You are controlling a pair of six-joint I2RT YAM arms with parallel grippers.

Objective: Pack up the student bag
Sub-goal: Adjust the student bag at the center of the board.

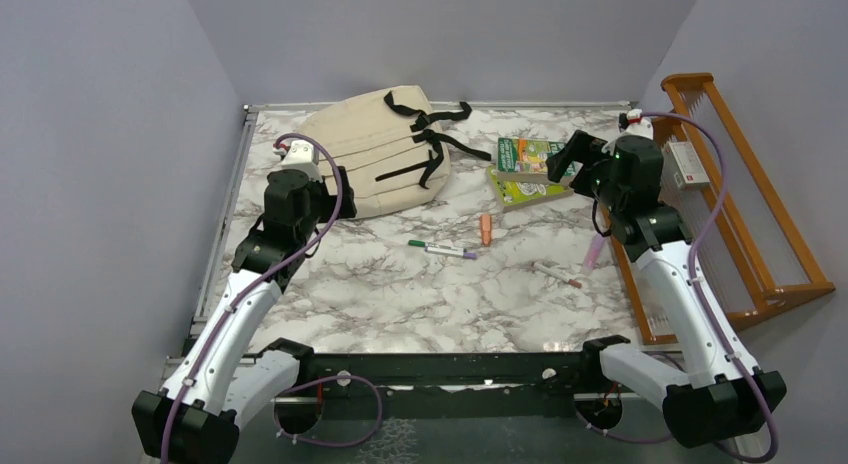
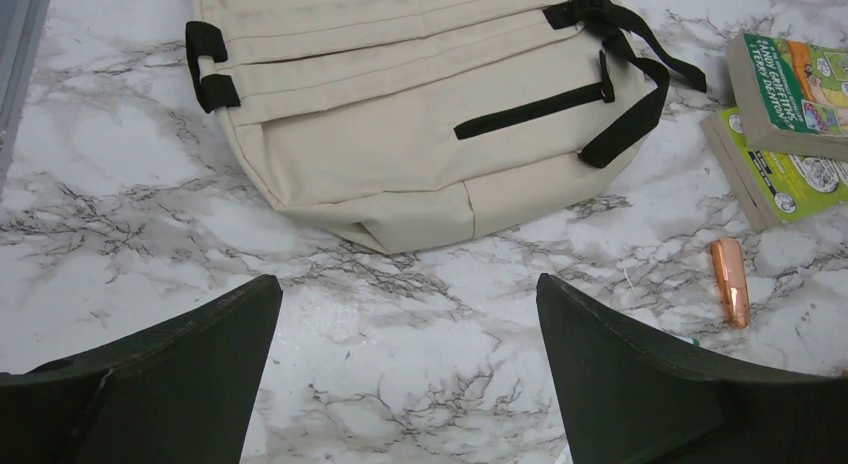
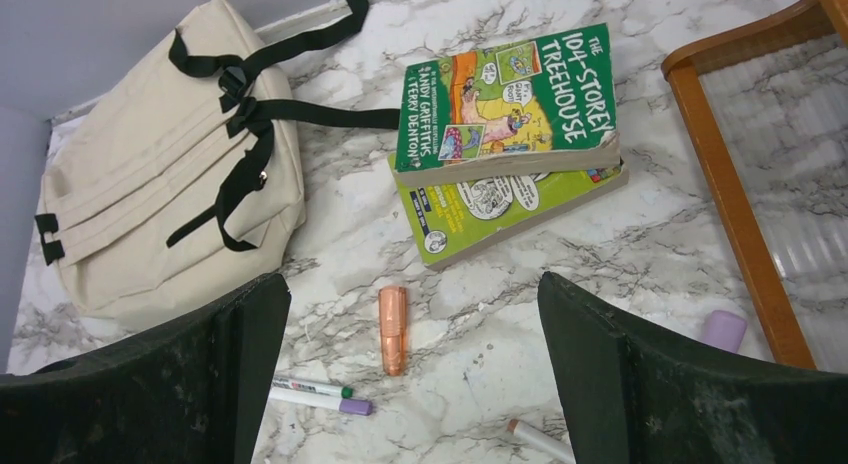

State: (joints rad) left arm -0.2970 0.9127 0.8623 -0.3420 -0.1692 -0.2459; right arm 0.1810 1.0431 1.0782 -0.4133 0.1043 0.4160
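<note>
Beige bag (image 1: 375, 154) flat on marble table (image 1: 400, 294), upper left of the top view, left gripper (image 2: 405, 284) near its lower edge, jaws spread, right gripper (image 3: 412, 279) by two books (image 1: 525, 169), jaws spread

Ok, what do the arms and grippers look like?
The left arm and right arm have white shells, black joints, and a lilac cable along each. The left gripper and right gripper are black, with broad wedge-shaped fingers. A green light shows near the right wrist.

Beige student bag (image 1: 375, 149), black straps, flat on marble table's far-left part.
</note>
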